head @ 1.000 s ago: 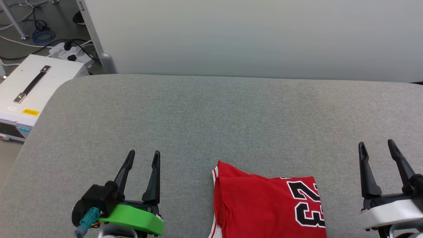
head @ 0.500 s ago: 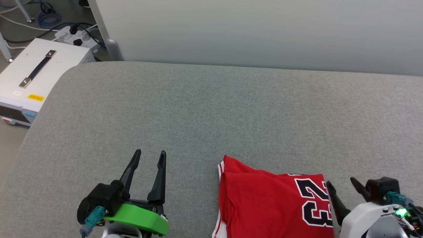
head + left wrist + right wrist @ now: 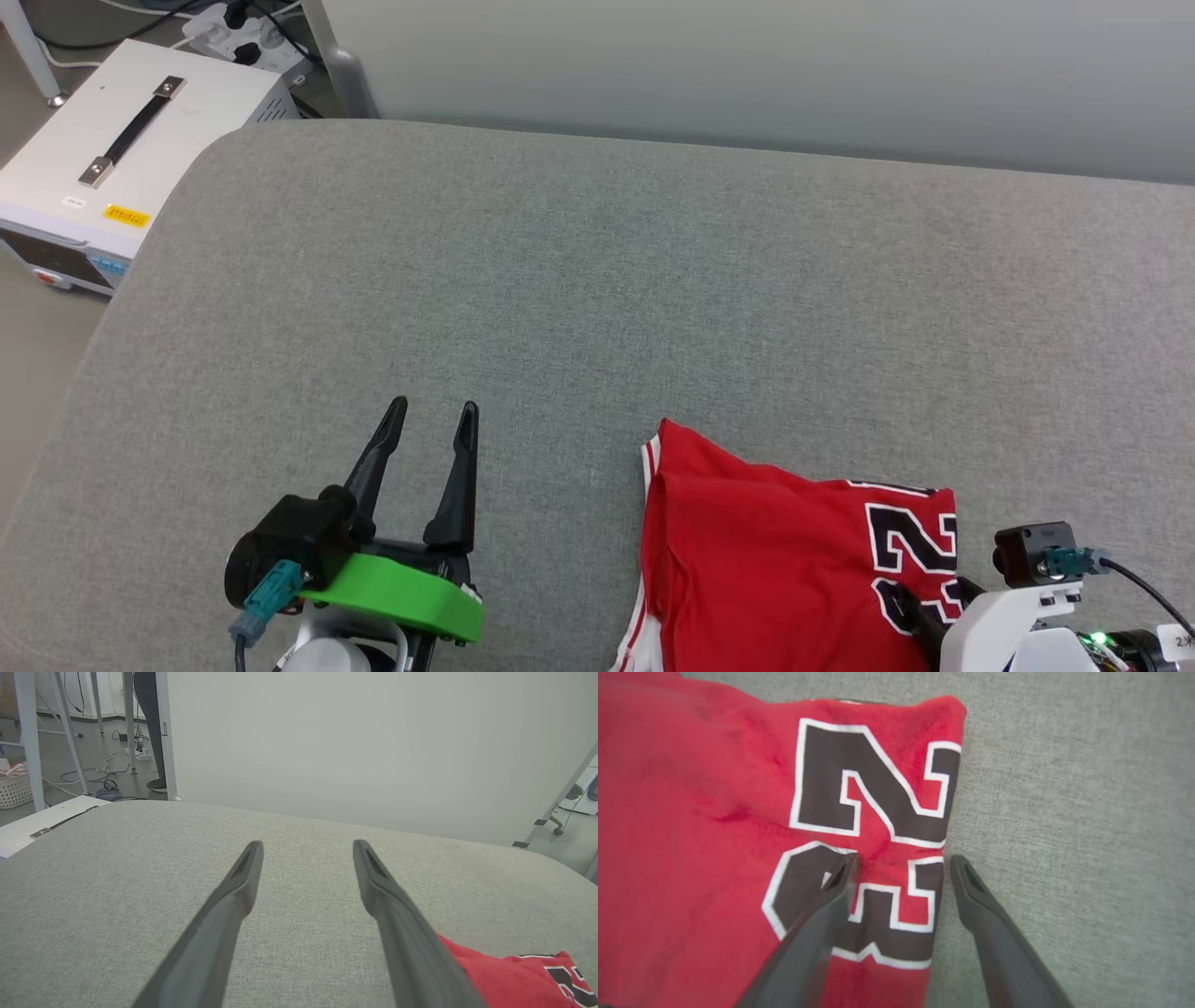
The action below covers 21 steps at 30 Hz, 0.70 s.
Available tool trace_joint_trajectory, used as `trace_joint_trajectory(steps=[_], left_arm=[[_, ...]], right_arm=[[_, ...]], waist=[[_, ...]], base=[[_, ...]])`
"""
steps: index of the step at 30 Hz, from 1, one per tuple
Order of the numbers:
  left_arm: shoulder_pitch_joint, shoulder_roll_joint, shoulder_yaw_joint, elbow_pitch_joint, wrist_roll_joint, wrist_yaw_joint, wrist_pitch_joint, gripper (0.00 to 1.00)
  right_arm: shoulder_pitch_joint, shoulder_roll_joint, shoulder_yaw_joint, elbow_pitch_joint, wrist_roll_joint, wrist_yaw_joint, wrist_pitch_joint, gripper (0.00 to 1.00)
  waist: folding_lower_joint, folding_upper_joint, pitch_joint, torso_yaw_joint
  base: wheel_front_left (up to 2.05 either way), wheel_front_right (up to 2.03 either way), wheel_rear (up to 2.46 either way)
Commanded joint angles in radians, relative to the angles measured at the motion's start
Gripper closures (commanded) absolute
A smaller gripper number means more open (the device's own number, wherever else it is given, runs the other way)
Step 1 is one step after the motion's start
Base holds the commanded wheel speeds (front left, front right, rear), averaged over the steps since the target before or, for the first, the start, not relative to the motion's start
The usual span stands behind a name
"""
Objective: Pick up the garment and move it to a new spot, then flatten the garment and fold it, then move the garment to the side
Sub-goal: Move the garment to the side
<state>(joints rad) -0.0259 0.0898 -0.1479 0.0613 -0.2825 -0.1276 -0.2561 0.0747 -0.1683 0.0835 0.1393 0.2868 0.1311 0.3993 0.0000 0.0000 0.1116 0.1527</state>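
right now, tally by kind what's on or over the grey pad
shirt: 1, red, folded
end effector: 2, both open, the left end effector over bare pad, the right end effector across the shirt's edge by the number
total: 3
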Motion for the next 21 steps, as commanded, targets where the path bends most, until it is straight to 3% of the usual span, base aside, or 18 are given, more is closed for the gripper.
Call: trace_joint_trajectory(steps=[1, 2, 3, 4, 5, 14, 21], left_arm=[[-0.020, -0.005, 0.003, 0.002, -0.002, -0.003, -0.006, 0.00], [-0.021, -0.004, 0.003, 0.003, -0.002, -0.003, -0.006, 0.00], [-0.023, -0.004, 0.003, 0.004, -0.002, -0.003, -0.006, 0.00], [-0.024, -0.004, 0.002, 0.005, -0.002, -0.003, -0.006, 0.00], [-0.025, -0.004, 0.002, 0.006, -0.002, -0.003, -0.006, 0.00], [-0.024, 0.010, -0.019, 0.016, 0.012, -0.003, -0.006, 0.00], [-0.014, 0.016, -0.038, 0.007, 0.009, -0.003, -0.006, 0.00]], right_arm=[[-0.009, -0.003, 0.028, 0.024, 0.011, 0.000, 0.026, 0.00], [-0.010, -0.007, 0.039, 0.030, 0.016, 0.000, 0.036, 0.00], [-0.012, -0.012, 0.052, 0.038, 0.021, 0.000, 0.046, 0.34], [-0.013, -0.016, 0.059, 0.042, 0.025, 0.000, 0.051, 0.93], [-0.016, -0.021, 0.065, 0.045, 0.027, 0.000, 0.051, 1.00], [-0.057, -0.075, 0.088, 0.019, -0.028, 0.000, -0.008, 1.00], [-0.111, -0.193, 0.155, -0.071, -0.100, 0.000, -0.022, 1.00]], waist=[[0.0000, 0.0000, 0.011, 0.007], [0.0000, 0.0000, 0.013, 0.009], [0.0000, 0.0000, 0.015, 0.010], [0.0000, 0.0000, 0.016, 0.010], [0.0000, 0.0000, 0.017, 0.010], [0.0000, 0.0000, -0.003, -0.017], [0.0000, 0.0000, -0.020, -0.090]], base=[[0.00, 0.00, 0.00], [0.00, 0.00, 0.00], [0.00, 0.00, 0.00], [0.00, 0.00, 0.00], [0.00, 0.00, 0.00], [0.00, 0.00, 0.00], [0.00, 0.00, 0.00]])
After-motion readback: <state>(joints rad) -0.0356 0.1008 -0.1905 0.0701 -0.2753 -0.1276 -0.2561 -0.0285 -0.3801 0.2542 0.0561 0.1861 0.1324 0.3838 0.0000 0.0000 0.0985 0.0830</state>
